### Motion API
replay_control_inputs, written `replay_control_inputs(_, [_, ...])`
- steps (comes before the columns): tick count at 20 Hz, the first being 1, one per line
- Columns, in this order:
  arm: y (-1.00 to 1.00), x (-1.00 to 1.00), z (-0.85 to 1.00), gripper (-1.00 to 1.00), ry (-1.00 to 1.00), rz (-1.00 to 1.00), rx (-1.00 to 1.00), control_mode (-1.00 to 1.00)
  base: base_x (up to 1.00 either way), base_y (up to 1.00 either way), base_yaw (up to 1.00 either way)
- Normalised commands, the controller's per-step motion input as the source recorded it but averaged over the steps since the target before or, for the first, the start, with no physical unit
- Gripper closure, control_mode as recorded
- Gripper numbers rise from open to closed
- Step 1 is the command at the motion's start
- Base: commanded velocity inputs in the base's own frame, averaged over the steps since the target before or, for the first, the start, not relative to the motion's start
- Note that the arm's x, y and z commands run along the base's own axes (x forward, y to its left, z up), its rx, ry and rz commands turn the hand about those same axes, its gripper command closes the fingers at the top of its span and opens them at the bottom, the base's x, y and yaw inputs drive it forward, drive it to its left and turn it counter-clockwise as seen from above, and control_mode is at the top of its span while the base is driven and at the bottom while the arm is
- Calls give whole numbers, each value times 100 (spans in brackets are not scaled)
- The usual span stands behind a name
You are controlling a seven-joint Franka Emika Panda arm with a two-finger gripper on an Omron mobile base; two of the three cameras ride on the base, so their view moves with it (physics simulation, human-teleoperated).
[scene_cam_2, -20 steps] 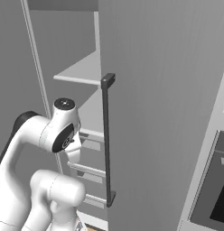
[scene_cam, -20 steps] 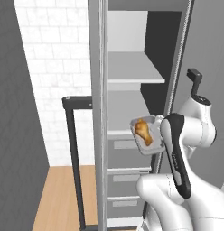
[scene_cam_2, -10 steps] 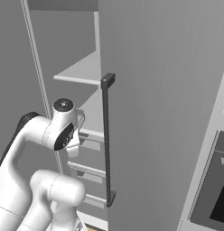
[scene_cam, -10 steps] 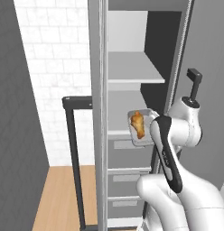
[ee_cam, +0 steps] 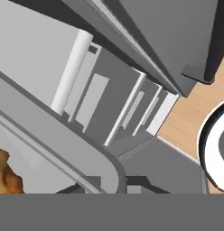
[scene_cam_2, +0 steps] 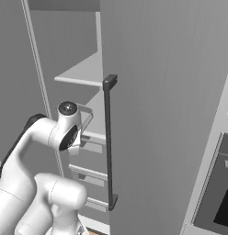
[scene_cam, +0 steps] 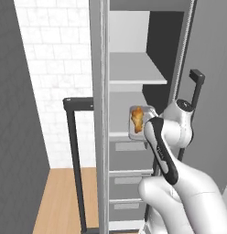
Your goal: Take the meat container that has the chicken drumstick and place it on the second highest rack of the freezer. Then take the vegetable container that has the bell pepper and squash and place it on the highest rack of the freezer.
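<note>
Meat container [scene_cam: 139, 121] w/ chicken drumstick [scene_cam: 137, 119] is seen held roughly level at the mouth of the freezer [scene_cam: 133, 73], just above the lower open shelf [scene_cam: 121, 135], under the highest rack [scene_cam: 133, 73]. Gripper [ee_cam: 114, 189] is closed down nearly tight on the container's rim; drumstick shows at lower left in hand view.

Risks, as judged:
- if tray gets tilted, drumstick could slide out before shelf is reached
- thin rim grip may slip if tray edge is knocked on shelf lip or door frame
- tray could be set half off shelf front and drop to drawers [scene_cam: 129, 180] below
</note>
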Motion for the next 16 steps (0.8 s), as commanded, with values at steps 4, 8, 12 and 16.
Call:
replay_control_inputs(4, [0,46,-2,100,1,-10,6,-100,0,0,0])
replay_control_inputs(8, [0,58,-7,100,1,-4,2,-100,0,0,0])
replay_control_inputs(12, [0,53,-12,100,3,-2,0,-100,0,0,0])
replay_control_inputs(16, [-3,46,-13,100,4,-2,0,-100,0,0,0])
